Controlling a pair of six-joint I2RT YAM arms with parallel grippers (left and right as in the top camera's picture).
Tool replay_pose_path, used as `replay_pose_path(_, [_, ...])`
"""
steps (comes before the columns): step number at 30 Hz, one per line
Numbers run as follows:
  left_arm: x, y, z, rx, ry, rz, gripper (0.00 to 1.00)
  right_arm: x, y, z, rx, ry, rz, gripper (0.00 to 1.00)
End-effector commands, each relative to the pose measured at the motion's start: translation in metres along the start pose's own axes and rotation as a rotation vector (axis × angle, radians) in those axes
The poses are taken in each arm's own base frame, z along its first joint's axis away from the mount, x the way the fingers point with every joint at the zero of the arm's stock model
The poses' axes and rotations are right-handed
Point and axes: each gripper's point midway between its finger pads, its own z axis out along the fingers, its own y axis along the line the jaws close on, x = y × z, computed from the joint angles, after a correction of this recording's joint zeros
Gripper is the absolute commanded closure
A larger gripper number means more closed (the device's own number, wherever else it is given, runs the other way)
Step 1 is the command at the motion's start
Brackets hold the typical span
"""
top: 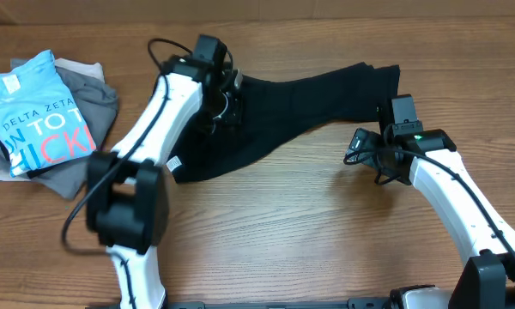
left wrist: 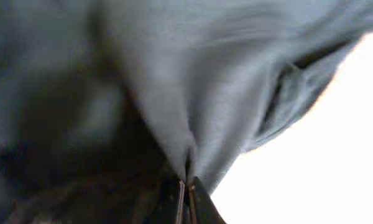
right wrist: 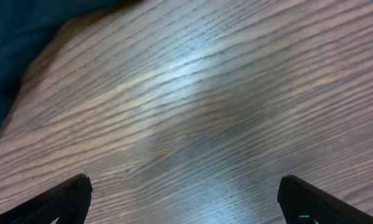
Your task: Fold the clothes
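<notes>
The black garment (top: pixel 300 99) lies stretched across the back middle of the table, with a small white tag (top: pixel 175 162) at its lower left edge. My left gripper (top: pixel 226 101) is over the garment's left part and is shut on a pinch of its fabric (left wrist: pixel 193 124), which fills the left wrist view and pulls up into the fingertips (left wrist: pixel 186 186). My right gripper (top: pixel 360 148) is open and empty, low over bare wood just below the garment's right end. Its two fingers (right wrist: pixel 185 198) stand wide apart, and the garment's edge (right wrist: pixel 18 43) shows at the upper left.
A pile at the far left holds a light blue tee with lettering (top: pixel 34 112) on top of grey garments (top: pixel 90 103). The wooden tabletop (top: pixel 309 223) spreads in front of the garment.
</notes>
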Motion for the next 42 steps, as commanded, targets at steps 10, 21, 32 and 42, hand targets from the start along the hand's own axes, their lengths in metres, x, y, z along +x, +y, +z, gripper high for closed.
replay_pose_path(10, [0.12,-0.007,-0.041,-0.093,0.338,0.118,0.96,-0.037,-0.023,-0.008,-0.114,-0.049,0.038,0.0])
replay_pose_path(21, [0.229,0.044,0.016,-0.169,0.637,-0.023,0.96,-0.048,0.001,-0.007,-0.316,-0.061,-0.137,0.1])
replay_pose_path(32, [0.225,0.071,0.045,-0.267,0.533,-0.066,0.96,-0.04,0.033,0.062,-0.404,0.021,-0.234,0.17])
replay_pose_path(42, [0.219,0.07,0.049,-0.261,0.503,-0.064,0.96,-0.014,0.046,0.088,-0.346,0.087,-0.305,0.73])
